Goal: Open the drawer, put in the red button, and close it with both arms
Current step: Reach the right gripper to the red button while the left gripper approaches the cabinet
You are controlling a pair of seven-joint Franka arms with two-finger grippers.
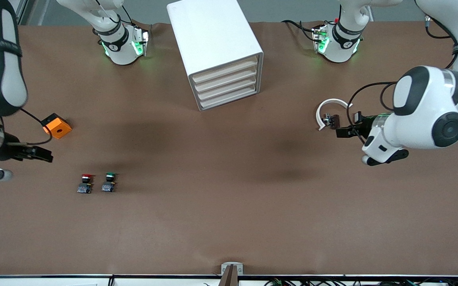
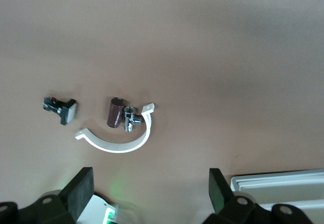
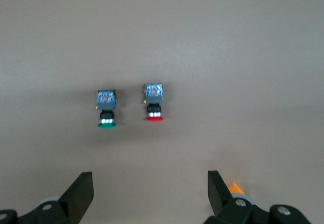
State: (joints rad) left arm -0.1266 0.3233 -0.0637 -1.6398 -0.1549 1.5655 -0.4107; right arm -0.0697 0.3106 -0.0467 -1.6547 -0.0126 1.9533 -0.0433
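The red button [image 1: 86,183] [image 3: 154,104] stands on the brown table toward the right arm's end, beside a green-capped button [image 1: 109,182] [image 3: 106,110]. My right gripper [image 1: 48,155] [image 3: 150,183] hangs open and holds nothing, over the bare table between the orange cube [image 1: 57,126] and the two buttons. The white cabinet [image 1: 217,51] stands mid-table near the arms' bases, and its four cream drawer fronts [image 1: 227,85] are all pushed in. My left gripper [image 1: 338,133] [image 2: 150,183] is open with nothing between its jaws, over the table beside a white curved clamp [image 1: 328,111].
Inside the curve of the white clamp [image 2: 119,138] lie a brown cylinder [image 2: 115,112] and a small metal fitting [image 2: 130,118], with a little black part [image 2: 62,108] beside them. A corner of the cabinet [image 2: 283,183] shows in the left wrist view. The orange cube [image 3: 234,187] lies close to my right gripper.
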